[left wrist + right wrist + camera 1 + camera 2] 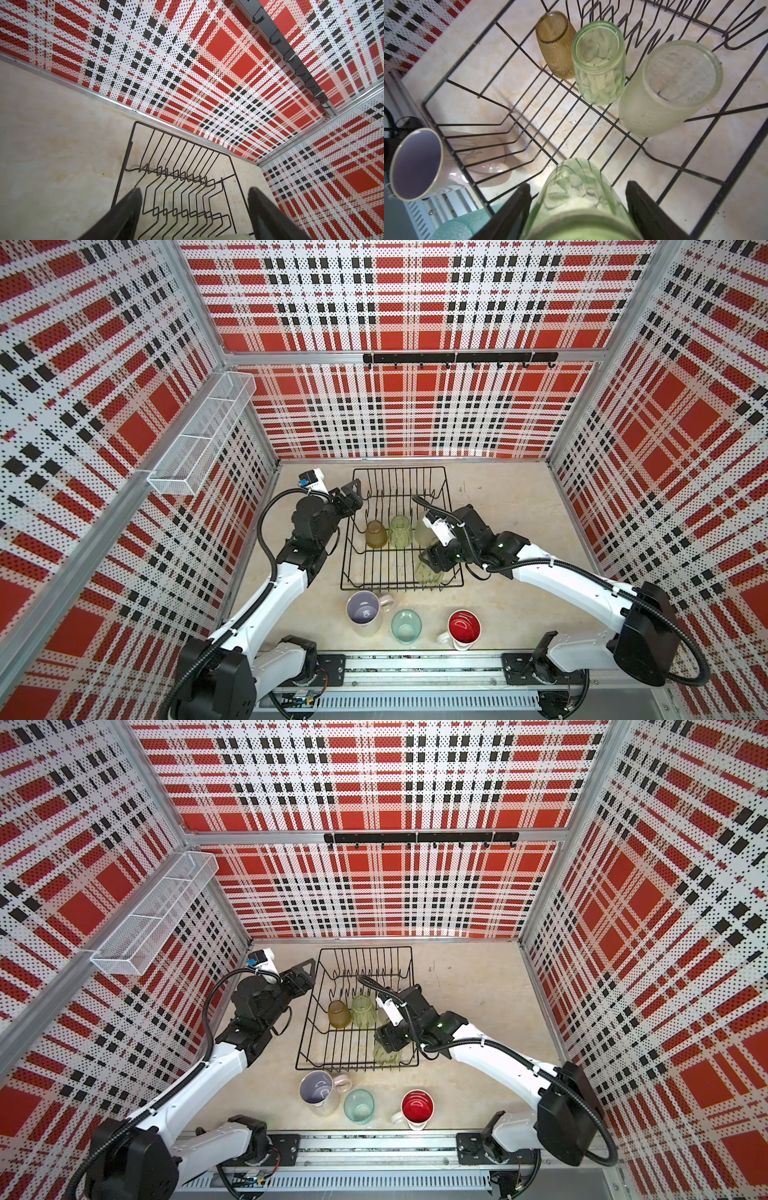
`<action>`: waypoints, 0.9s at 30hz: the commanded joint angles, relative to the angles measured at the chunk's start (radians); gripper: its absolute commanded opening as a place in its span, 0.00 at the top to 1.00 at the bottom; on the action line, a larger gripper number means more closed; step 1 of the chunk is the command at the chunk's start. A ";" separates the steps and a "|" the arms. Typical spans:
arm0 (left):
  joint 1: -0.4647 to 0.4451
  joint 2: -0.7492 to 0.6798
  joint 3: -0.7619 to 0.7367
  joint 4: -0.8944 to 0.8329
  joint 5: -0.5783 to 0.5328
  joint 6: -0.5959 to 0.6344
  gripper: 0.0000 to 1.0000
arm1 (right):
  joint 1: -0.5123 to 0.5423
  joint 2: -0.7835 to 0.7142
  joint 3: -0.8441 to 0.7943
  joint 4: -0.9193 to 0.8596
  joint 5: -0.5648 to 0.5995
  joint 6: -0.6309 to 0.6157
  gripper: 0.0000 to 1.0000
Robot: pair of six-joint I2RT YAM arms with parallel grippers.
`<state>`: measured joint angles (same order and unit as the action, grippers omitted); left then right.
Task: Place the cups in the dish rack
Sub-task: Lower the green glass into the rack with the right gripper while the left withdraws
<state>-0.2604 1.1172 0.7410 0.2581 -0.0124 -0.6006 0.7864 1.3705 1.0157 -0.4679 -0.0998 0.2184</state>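
Where the rack stands: on the surface, toward its far end.
Left tool: spread wide, empty, above the rack's far left corner.
Right tool: closed on a green glass, low in the rack's near right corner.
Inside, bottoms up, 1 row: amber cup, second green glass, frosted cup.
Outside, upright, near side: pink mug, teal cup, white mug.

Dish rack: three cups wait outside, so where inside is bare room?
Bare: the near-left floor of the dish rack, bordered by its near rim, the amber cup and the held tumbler. The far prongs hold no cups. Crowded: the middle row of amber cup, green cup and frosted cup, and the near-right corner under the right gripper.
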 commanded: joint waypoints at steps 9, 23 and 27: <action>0.005 -0.028 -0.002 -0.030 -0.062 0.010 0.16 | 0.046 0.065 -0.003 0.061 0.126 -0.054 0.40; 0.005 -0.023 -0.008 -0.032 -0.059 0.004 0.16 | 0.070 0.106 0.003 0.048 0.190 -0.045 0.19; 0.005 -0.025 -0.007 -0.038 -0.060 0.004 0.16 | 0.070 0.066 0.010 0.043 0.189 -0.040 0.11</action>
<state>-0.2604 1.1103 0.7410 0.2295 -0.0612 -0.5999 0.8490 1.4734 1.0119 -0.4168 0.0792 0.1802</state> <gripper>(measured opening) 0.838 0.887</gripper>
